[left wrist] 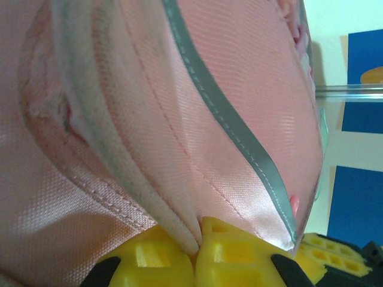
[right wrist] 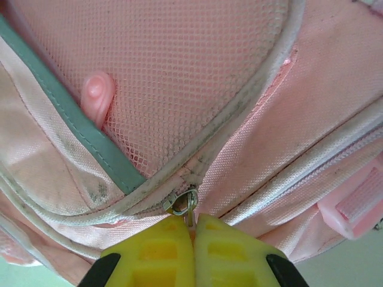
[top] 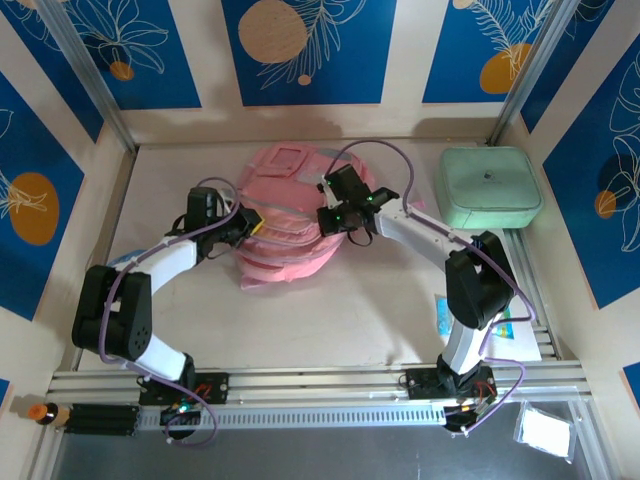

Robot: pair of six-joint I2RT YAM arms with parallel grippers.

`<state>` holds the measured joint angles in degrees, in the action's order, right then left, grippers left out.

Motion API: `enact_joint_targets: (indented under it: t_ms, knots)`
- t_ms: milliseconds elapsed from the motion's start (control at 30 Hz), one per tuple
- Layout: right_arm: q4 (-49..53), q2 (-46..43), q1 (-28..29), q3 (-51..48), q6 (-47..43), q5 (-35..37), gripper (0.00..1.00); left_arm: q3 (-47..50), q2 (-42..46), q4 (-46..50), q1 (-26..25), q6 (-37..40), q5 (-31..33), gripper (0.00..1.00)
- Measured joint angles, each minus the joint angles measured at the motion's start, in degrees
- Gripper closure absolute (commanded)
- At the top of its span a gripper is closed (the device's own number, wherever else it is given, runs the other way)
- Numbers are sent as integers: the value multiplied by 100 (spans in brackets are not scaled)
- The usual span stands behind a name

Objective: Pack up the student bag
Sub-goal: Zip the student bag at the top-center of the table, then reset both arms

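Bag: We are seeing the student bag (top: 290, 225) lying on the pale table (top: 330, 320), in the far middle part, with one arm reaching to it from each side.
Left gripper: The left gripper (left wrist: 197, 230) is touching the bag's left edge. Its yellow fingers (left wrist: 149, 257) are pressing together, and a fold of the pink fabric with its pale piping (left wrist: 108, 155) is running down between them, so they are pinching the bag itself.
Right gripper: The right gripper (right wrist: 192, 224) is meeting the bag at its right side. Its two yellow pads are closing on each other and are pinching the small metal zipper pull (right wrist: 184, 203), which is sitting where two piped seams are joining.
Bag surface: Just above the zipper pull a pink mesh pocket (right wrist: 179, 78) is spreading – a grey trim (right wrist: 72, 137) is bordering its left side, and a small rounded pink piece (right wrist: 99, 95) is sticking out beside that trim. What it is, we cannot tell.
Mint-green case: A mint-green rounded case (top: 490, 187) is resting at the far right corner of the table, apart from the bag.
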<state>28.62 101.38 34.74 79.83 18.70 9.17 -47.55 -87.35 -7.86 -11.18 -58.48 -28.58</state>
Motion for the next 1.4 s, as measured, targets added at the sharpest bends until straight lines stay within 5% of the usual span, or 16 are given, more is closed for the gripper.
enact_joint_targets:
  t_ms: [133,233,367,433,567,667,733,767,1000,1167,1400]
  knots:
    - [177,76,-138,111,195,-238,100,-20,0,15,-26,166,-48,97]
    - [227,76,-168,109,284,-273,100,-22,20,92,-37,350,-52,65]
    - [210,-125,-446,-136,299,-116,99,-24,271,527,15,697,267,45]
    - [247,-282,-623,-251,310,-55,86,-55,490,831,24,925,586,35]
    - [297,-804,-719,-400,317,302,42,-173,1043,1399,28,1419,1495,15]
    - [153,-1399,-621,-553,291,667,22,-192,1495,1626,28,1775,2258,2]
    - [-103,-1834,-597,-780,291,957,2,-192,1755,1722,31,2046,2817,0]
    - [-280,-2090,-647,-975,293,1147,1,-190,1869,1746,33,2179,3115,0]
    - [-1528,-3180,-1467,-2601,299,2103,1,568,2470,1119,61,3075,4972,0]
    - [-2350,-3272,-1996,-3740,273,2612,1,1818,2465,-160,72,4096,6227,0]
    - [-3143,-3215,-2664,-4704,136,2546,1,2490,1611,-1921,175,5316,6561,1]
